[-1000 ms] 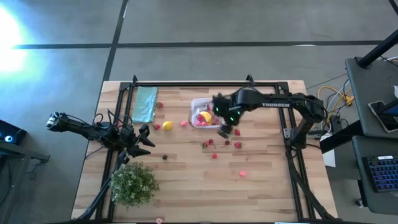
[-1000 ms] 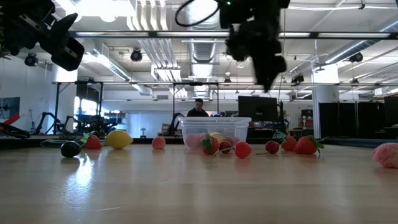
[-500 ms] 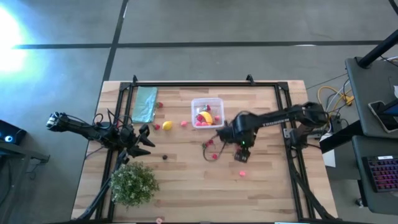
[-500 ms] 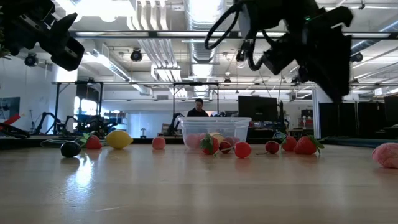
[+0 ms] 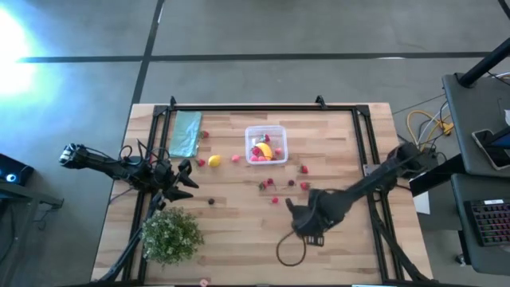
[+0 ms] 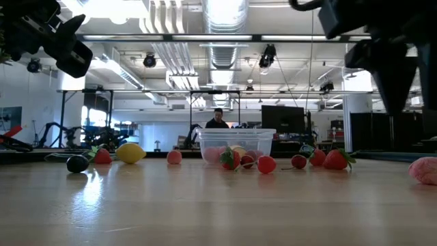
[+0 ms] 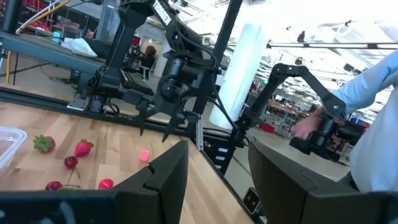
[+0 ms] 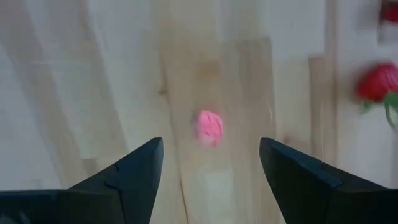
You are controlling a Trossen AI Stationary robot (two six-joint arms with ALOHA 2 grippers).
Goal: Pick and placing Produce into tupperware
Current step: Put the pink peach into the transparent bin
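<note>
A small round pink toy berry (image 8: 209,127) lies alone on the pale wooden desk (image 5: 239,239), well apart from the small clear plastic tupperware box (image 5: 265,144) with rounded corners that already holds a yellow toy banana (image 5: 264,149) and a few red pieces. The right hand (image 8: 211,163) hangs directly above the pink berry, its two dark fingers (image 8: 134,168) spread wide to either side and holding nothing. From overhead the arm itself covers the berry, so its exact spot near the front of the desk is best judged from the wrist camera. The berry looks light, smooth and likely to roll, so the sound grip is probably across its widest part, with the fingers coming straight down and closing gently rather than nudging it from one side. More red toy strawberries and cherries (image 5: 269,182) are scattered between the box and the arm, a yellow toy lemon (image 5: 213,161) and a pink piece (image 5: 235,159) sit beside the box, and a single dark piece (image 5: 211,201) lies nearer the green leafy bush (image 5: 170,235). A flat teal cloth (image 5: 186,133) rests toward the back of the desk. The left hand (image 5: 190,177) waits at the left edge of the desk, fingers partly parted and empty. A person in a light sleeve (image 7: 373,106) stands beyond the desk.
</note>
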